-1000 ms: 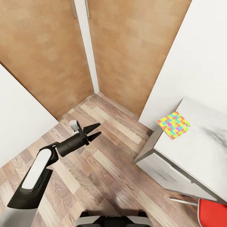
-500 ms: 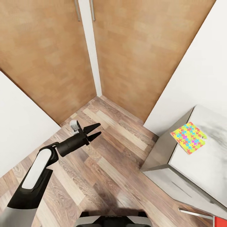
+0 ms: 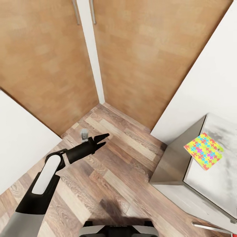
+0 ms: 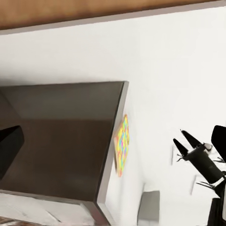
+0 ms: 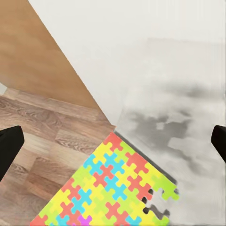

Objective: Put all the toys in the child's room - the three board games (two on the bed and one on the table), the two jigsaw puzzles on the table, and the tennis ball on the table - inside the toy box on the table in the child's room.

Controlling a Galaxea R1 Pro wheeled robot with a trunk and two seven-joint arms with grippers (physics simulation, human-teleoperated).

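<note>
One jigsaw puzzle (image 3: pixel 204 150) on table (image 3: pixel 227 138); left claw (image 3: pixel 101 139) empty.

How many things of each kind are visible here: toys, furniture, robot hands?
Jigsaw puzzle: 1
Table: 1
Wooden closet doors: 2
Left end effector: 1
Total: 5

The jigsaw puzzle (image 3: pixel 204 150) is seen from high overhead in the head view, edge-on (image 4: pixel 122 144) from the left wrist, and close (image 5: pixel 110 184) from the right wrist.
</note>
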